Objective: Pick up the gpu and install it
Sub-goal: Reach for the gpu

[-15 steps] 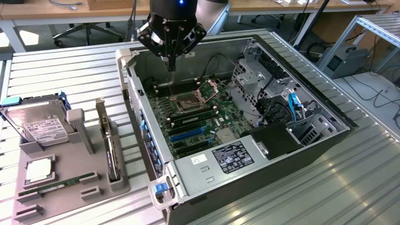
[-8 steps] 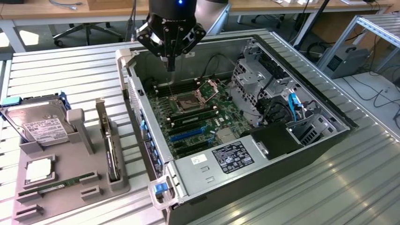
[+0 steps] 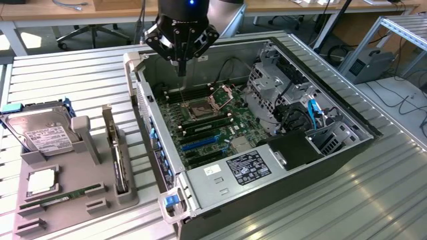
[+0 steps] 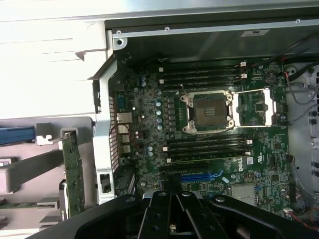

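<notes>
The gpu (image 3: 117, 159) stands on its long edge in a slot of the grey holder (image 3: 73, 212), to the exterior view's left of the open computer case (image 3: 157, 125). The wrist view has its green board (image 4: 74, 172) beside the case's rear wall. My gripper (image 3: 181, 71) hangs over the far end of the case, above the motherboard (image 3: 220, 127), well apart from the gpu. Its fingers are shut together with nothing between them. In the wrist view the black gripper (image 4: 172, 225) sits over the blue slot (image 4: 202, 177).
On the holder also lie a silver hard drive (image 3: 41, 134), a processor chip (image 3: 41, 181) and a RAM stick (image 3: 57, 197). Inside the case are the open processor socket (image 3: 200, 109), drive cages (image 3: 270, 87) and a power supply (image 3: 250, 167). The slatted metal table (image 3: 347, 200) extends around.
</notes>
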